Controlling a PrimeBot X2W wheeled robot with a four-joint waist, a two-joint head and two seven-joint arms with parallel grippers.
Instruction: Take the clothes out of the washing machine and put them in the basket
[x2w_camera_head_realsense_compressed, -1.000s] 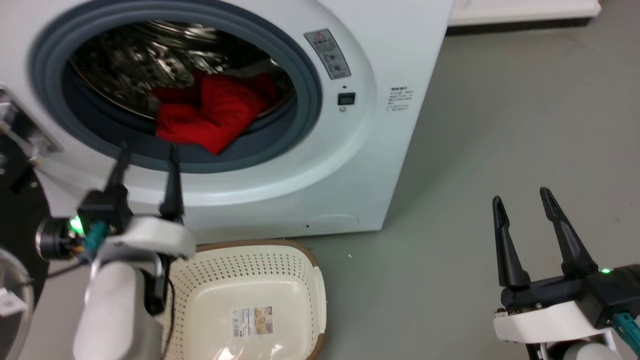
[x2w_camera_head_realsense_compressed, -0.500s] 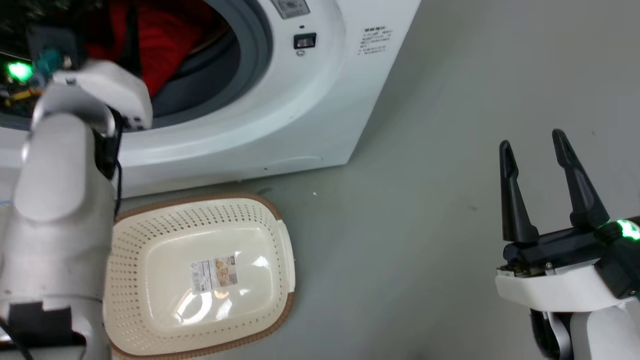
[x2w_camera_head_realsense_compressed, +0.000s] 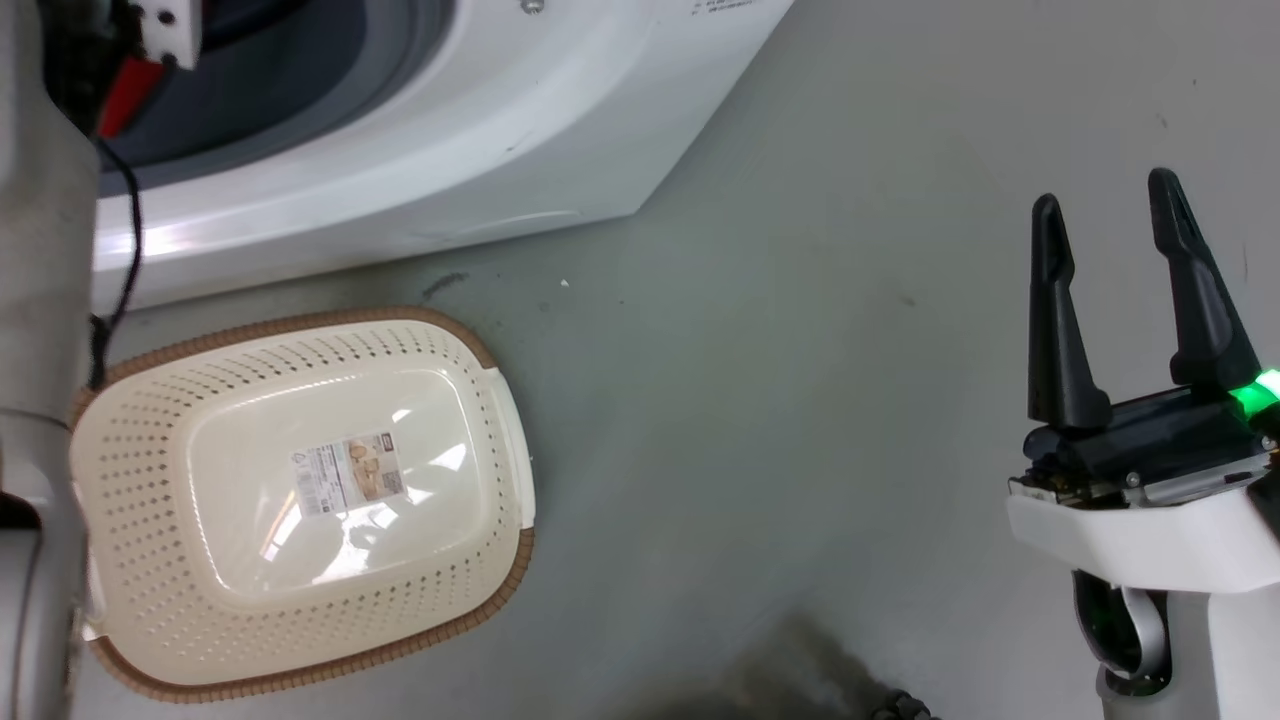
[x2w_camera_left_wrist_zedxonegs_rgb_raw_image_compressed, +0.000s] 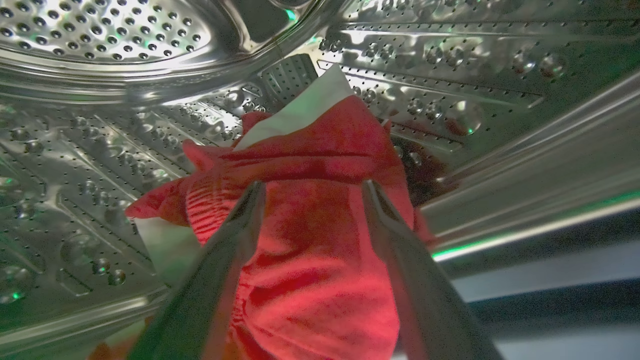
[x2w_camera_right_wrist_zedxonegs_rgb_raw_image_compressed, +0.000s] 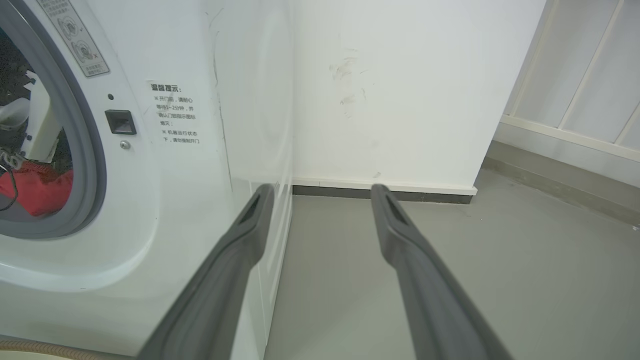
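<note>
Left wrist view, frame centre: inside the washing machine drum (x2w_camera_left_wrist_zedxonegs_rgb_raw_image_compressed: 100, 150), the left hand (x2w_camera_left_wrist_zedxonegs_rgb_raw_image_compressed: 312, 185) is released, fingers astride one red heap of clothes (x2w_camera_left_wrist_zedxonegs_rgb_raw_image_compressed: 310, 290) with a white band (x2w_camera_left_wrist_zedxonegs_rgb_raw_image_compressed: 300, 107). Head view: one basket (x2w_camera_head_realsense_compressed: 130, 480) lower left on the floor (x2w_camera_head_realsense_compressed: 750, 400); right hand (x2w_camera_head_realsense_compressed: 1103, 190) released, at right.

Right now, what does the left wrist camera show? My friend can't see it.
The left hand reaches into the washing machine's shiny steel drum, its two dark fingers spread open in front of a heap of red clothes. A white patch shows at its top.
</note>
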